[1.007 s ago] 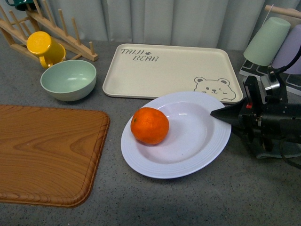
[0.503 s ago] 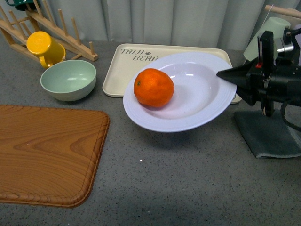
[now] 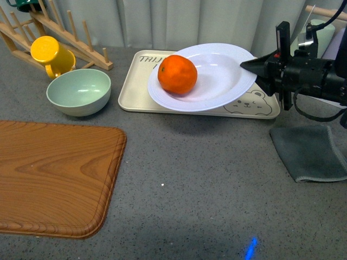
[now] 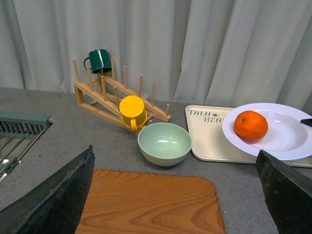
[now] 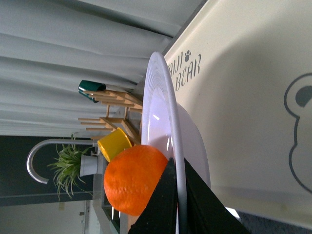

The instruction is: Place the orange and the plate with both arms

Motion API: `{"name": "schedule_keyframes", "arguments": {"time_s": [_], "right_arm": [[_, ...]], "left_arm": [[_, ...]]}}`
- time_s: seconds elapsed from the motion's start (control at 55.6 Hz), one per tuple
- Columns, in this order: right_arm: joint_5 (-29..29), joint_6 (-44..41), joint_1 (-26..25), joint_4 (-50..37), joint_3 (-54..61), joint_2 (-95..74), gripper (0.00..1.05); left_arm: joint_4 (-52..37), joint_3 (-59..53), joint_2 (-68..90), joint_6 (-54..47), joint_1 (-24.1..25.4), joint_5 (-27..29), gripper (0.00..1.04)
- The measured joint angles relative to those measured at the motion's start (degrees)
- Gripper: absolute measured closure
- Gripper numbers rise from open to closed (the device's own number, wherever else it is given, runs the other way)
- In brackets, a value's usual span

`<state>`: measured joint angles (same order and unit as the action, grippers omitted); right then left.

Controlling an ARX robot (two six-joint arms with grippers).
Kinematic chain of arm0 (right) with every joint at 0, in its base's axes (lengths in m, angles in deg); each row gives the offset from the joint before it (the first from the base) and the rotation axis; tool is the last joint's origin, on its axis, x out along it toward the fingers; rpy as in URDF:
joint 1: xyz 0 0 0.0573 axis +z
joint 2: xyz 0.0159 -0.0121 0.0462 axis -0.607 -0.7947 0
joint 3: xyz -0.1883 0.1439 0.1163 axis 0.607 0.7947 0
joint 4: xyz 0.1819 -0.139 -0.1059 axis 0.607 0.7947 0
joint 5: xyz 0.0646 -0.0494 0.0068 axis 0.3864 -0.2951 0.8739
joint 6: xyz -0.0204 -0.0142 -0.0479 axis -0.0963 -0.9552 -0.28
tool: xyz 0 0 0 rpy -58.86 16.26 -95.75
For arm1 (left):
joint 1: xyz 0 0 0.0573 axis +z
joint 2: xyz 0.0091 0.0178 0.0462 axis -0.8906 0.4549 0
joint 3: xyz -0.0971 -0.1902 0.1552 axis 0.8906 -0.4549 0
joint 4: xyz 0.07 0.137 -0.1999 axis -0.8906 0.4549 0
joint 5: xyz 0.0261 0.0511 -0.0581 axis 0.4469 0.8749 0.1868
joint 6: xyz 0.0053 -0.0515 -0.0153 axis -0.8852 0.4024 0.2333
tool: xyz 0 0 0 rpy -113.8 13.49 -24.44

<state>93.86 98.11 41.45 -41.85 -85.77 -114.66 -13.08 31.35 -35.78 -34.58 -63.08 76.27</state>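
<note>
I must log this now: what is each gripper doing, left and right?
Left gripper: open, holding nothing.
Right gripper: closed on the rim of the plate.

Bare counter [image 3: 206, 179] lies open from the middle down to 6 o'clock — a wide lane. In the way: wooden board [image 3: 54, 173] at 8, bowl [image 3: 79, 91], mug [image 3: 50, 54] and rack [image 3: 81, 47] at 10, tray [image 3: 135, 89] beneath the plate [image 3: 217, 81] at 12, right gripper [image 3: 244, 65] at 2, cloth [image 3: 309, 154] at 4.

"TAIJI BEAR" in dark capitals, paw mark beside it, on the beige tray [image 4: 207, 139]
</note>
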Motion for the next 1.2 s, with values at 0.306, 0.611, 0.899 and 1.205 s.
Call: {"name": "schedule_keyframes", "arguments": {"time_s": [0.306,0.611,0.899,1.205], "right_arm": [[-2.21,1.70,1.81,10.64,-19.37,-10.97,1.03],[-4.98,-1.07,2.14,25.49,-34.97,-17.73,1.03],[-6.97,-6.80,2.12,31.71,-37.53,-18.21,0.89],[-11.37,-16.28,1.81,33.94,-30.82,-12.70,0.39]], "left_arm": [[0.00,0.00,0.00,-0.02,0.00,0.00,0.06],[0.00,0.00,0.00,-0.02,0.00,0.00,0.06],[0.00,0.00,0.00,-0.02,0.00,0.00,0.06],[0.00,0.00,0.00,-0.02,0.00,0.00,0.06]]}}
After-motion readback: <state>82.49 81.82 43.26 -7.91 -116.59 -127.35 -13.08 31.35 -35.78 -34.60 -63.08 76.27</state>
